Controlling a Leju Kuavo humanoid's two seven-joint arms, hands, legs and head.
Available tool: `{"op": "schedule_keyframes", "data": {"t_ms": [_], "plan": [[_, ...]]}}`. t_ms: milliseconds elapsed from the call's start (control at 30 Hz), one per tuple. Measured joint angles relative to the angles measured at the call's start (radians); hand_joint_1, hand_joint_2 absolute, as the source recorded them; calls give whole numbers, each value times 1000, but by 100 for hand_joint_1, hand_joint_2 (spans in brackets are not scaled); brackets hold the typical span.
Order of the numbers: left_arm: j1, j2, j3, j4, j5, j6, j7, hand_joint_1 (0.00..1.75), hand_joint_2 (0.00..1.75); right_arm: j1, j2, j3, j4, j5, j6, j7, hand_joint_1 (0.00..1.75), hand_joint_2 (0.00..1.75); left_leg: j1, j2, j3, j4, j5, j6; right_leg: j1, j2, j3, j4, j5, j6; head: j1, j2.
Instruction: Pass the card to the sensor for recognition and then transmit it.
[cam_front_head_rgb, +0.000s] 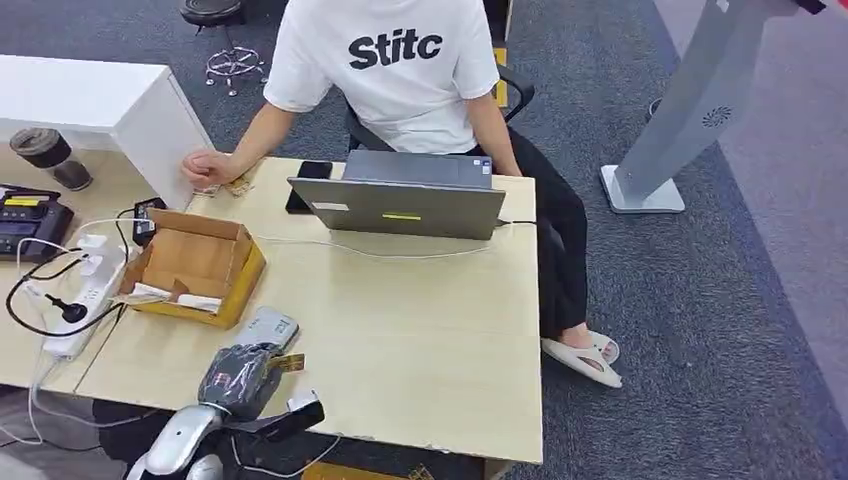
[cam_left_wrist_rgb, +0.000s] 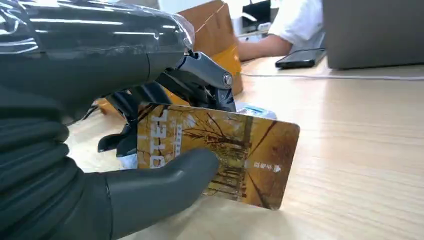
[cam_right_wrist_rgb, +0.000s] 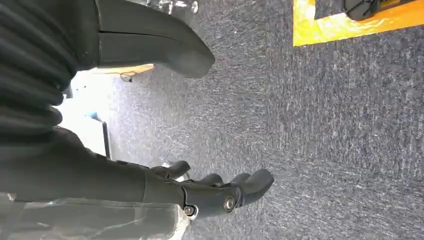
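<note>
1. Holding the card (cam_left_wrist_rgb: 235, 155) in my left hand (cam_front_head_rgb: 240, 378), thumb (cam_left_wrist_rgb: 165, 185) pressing its face, fingers (cam_left_wrist_rgb: 200, 75) behind it. The card is golden w/ a tree picture & white lettering.
2. Card is standing on its long edge, slightly tilted, just above the table (cam_front_head_rgb: 420, 330) near the front-left corner; in the head view only a small gold corner is peeking out (cam_front_head_rgb: 289, 362) past my hand.
3. The sensor (cam_front_head_rgb: 266, 327), a flat grey pad, is lying on the table just beyond my left hand, partly under it. Can't tell if the card is touching it.
4. My right hand (cam_right_wrist_rgb: 220, 192) is hanging over grey carpet (cam_right_wrist_rgb: 325, 125), fingers spread loose & gripping nothing.
5. A cardboard box (cam_front_head_rgb: 195, 265) is sitting just beside the sensor, to the far left of it, w/ a white power strip (cam_front_head_rgb: 85, 300) & black cable further left.
6. A person (cam_front_head_rgb: 385, 60) in a white shirt is sitting at the far side behind a grey laptop (cam_front_head_rgb: 400, 205); a black phone (cam_front_head_rgb: 308, 180) is lying next to it, & the person's hand (cam_front_head_rgb: 205, 168) is resting on the table edge.
</note>
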Motion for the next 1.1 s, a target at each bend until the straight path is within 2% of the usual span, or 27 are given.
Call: {"op": "schedule_keyframes", "data": {"t_ms": [667, 1100], "plan": [[-13, 0, 27, 2, -11, 1, 2, 175, 175, -2, 0, 11, 1, -11, 0, 0, 0, 175, 0, 0, 0, 0, 0, 0, 0, 0, 0, 0, 0, 0, 0, 0], [-175, 21, 37, -83, -75, 1, 1, 175, 175, -3, 0, 12, 2, 6, 2, -15, 0, 175, 0, 0, 0, 0, 0, 0, 0, -1, 0, 0, 0, 0, 0, 0]]}}
